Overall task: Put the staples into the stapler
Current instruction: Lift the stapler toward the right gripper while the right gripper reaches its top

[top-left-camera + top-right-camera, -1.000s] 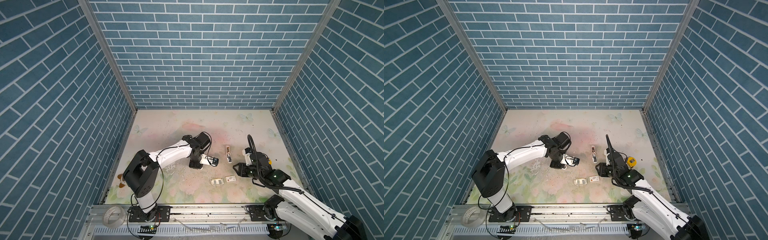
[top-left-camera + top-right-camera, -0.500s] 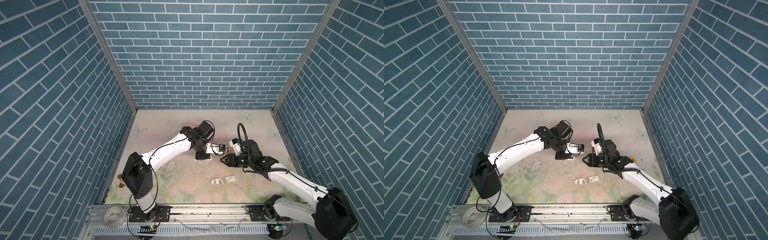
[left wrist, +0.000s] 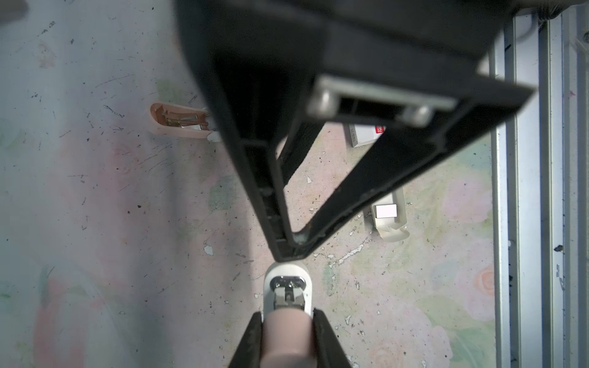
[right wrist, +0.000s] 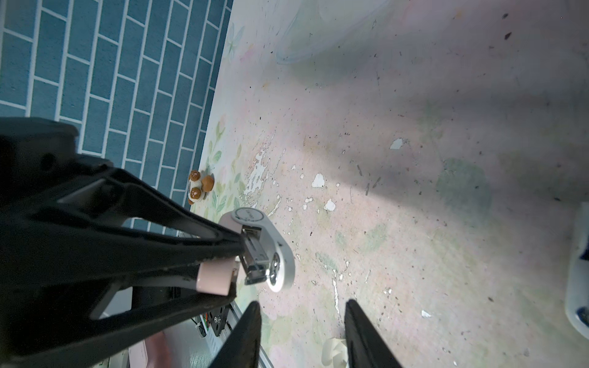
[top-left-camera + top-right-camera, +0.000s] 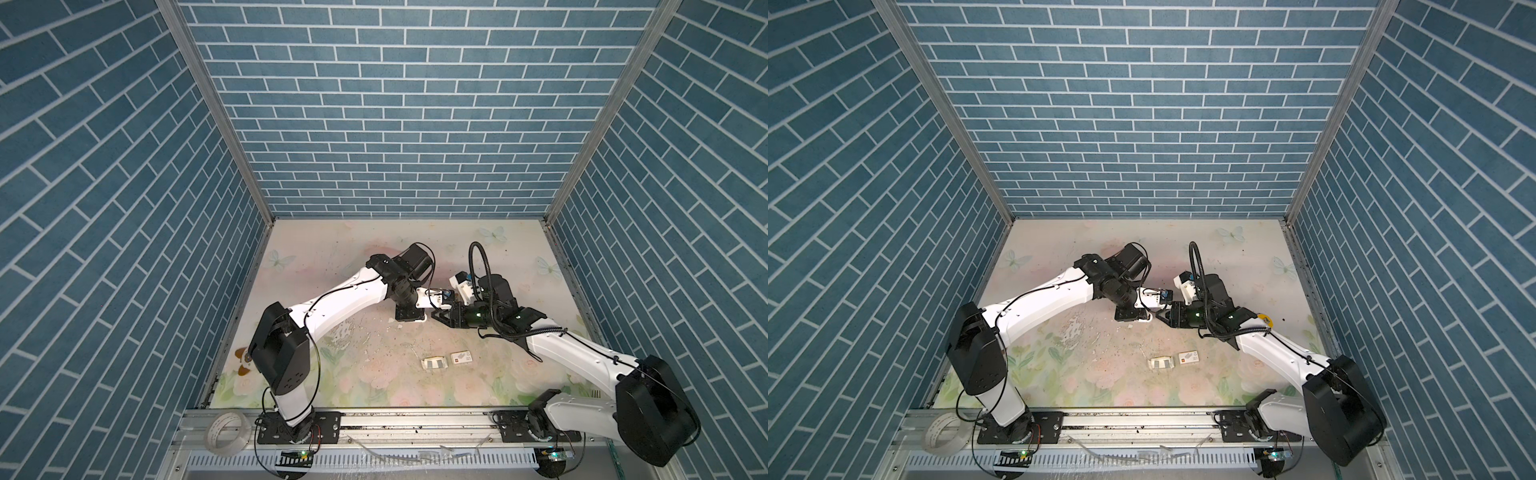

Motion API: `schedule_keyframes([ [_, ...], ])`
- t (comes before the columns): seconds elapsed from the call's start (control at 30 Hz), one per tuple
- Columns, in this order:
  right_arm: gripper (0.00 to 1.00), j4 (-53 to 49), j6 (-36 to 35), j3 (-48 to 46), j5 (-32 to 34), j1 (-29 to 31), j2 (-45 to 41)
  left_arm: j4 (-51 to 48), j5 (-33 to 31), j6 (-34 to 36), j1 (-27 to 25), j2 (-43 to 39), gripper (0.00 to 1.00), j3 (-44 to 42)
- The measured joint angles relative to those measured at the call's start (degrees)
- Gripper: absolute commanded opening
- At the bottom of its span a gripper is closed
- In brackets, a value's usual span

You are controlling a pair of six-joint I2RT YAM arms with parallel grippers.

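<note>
"So, is it loaded yet?"

"No. Left gripper [image 3: 287,315] is clamped on the pink-and-white plastic stapler [image 3: 287,291], magazine bared; right gripper [image 4: 302,306] gapes empty beside it. Silver-grey metal staples [image 5: 435,363] lie untouched in their white cardboard tray [image 5: 424,364], lower centre in a top view."

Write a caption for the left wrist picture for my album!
The left gripper holds the pink-and-white stapler, its metal end pointing at the right gripper.

Teal-blue brick pattern with white mortar lines on the walls [image 5: 395,124]. Pale floral print, pink and green with butterflies, flecked with white chips, on the table [image 5: 353,374]. White arms [image 5: 345,297], black at the joints. Pale pink and white stapler [image 3: 287,331], silver metal inside. Silver-grey staples [image 5: 433,364] in a white tray [image 5: 424,363]; white sleeve [image 5: 461,356], red mark.
</note>
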Motion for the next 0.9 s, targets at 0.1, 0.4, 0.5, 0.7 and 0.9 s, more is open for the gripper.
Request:
schedule_keyframes([
  [0.1, 0.43, 0.33, 0.02, 0.07, -0.57, 0.26, 1.44, 0.07, 0.09, -0.37, -0.13, 0.02, 0.03, 0.81],
  [0.4, 0.42, 0.63, 0.00, 0.28, -0.74, 0.42, 2.78, 0.24, 0.70, -1.07, -0.39, 0.02, 0.03, 1.07],
  [0.5, 0.42, 0.68, 0.00, 0.28, -0.74, 0.48, 2.78, 0.24, 0.87, -1.31, -0.48, 0.02, 0.03, 1.07],
  [0.7, 0.42, 0.70, 0.00, 0.28, -0.72, 0.48, 2.78, 0.26, 0.94, -1.53, -0.52, 0.02, 0.03, 1.07],
  [0.9, 0.41, 0.83, 0.00, 0.28, -0.74, 0.48, 2.99, 0.31, 1.20, -1.92, -0.52, 0.00, 0.02, 1.07],
])
